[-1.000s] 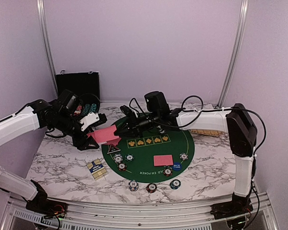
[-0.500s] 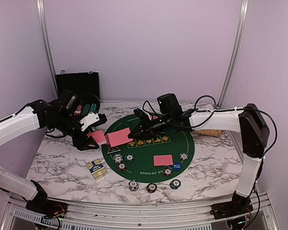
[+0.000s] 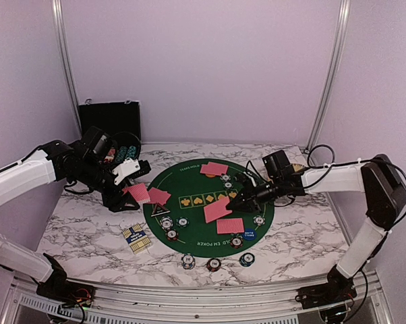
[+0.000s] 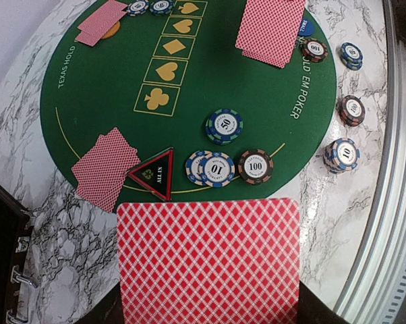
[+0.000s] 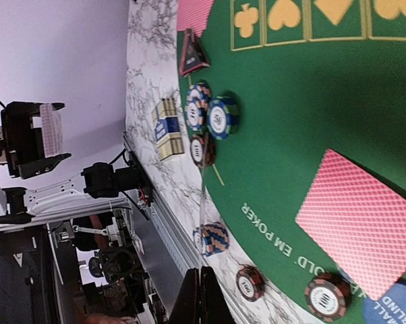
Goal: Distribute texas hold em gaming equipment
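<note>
Red-backed card (image 3: 216, 210): pinched by one edge in the right gripper (image 3: 239, 200), jaws closed on it. It hangs tilted, low over the green mat (image 3: 189, 177), just beside the single near-right card lying there. Whether its lower corner touches the mat cannot be told. In the right wrist view the card is edge-on, a thin line running out from the closed fingers (image 5: 189, 304).

Second red-backed card (image 4: 210, 260): clamped in the left gripper (image 3: 129, 181), back toward the wrist camera, off the mat's left edge over the marble table (image 3: 81, 229). Single card or stack: cannot tell.

Arms: the right arm reaches in low from the right, across the mat's right rim, wrist rolled sideways. The left arm bends in from the left, gripper raised in front of the black case (image 3: 110, 120).

Counts:
- Held cards: one lot per gripper.
- Card lots on the mat: three, namely the far pair (image 3: 214, 168), the left pair (image 3: 158, 196) and the single near-right card.
- Black triangular button (image 4: 154, 174): one, just beside the left pair.
- Blue button (image 3: 249, 234): one.
- Chip stacks (image 3: 214, 264) off the mat's near edge: three.
- Card box (image 3: 135, 237): one, on the table.
</note>
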`<state>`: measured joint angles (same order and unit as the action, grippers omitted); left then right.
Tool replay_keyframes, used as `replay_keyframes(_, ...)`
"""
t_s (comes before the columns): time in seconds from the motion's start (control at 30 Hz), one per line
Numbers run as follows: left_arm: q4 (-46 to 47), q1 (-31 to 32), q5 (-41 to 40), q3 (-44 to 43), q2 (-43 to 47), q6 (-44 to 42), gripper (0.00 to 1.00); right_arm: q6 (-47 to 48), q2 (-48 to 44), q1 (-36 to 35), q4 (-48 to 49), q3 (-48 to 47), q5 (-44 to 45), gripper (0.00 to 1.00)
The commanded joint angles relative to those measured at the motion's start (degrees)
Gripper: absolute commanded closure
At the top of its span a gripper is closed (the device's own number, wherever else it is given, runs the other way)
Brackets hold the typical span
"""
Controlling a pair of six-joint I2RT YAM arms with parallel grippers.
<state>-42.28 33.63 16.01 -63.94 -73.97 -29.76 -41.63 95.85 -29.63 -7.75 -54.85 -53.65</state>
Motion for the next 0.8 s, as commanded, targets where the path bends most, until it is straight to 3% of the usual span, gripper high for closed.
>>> replay_keyframes(0.0, 0.77, -0.23, 0.94, -0.13, 0.69, 0.21, 1.0, 5.46, -2.56, 2.18, -4.31, 2.24, 3.14, 1.0)
replay_keyframes(0.77, 0.81, -0.23, 1.18, -0.65, -0.05, 0.23, 1.0, 10.62, -1.02, 5.23, -8.51, 5.95, 8.91, 1.0)
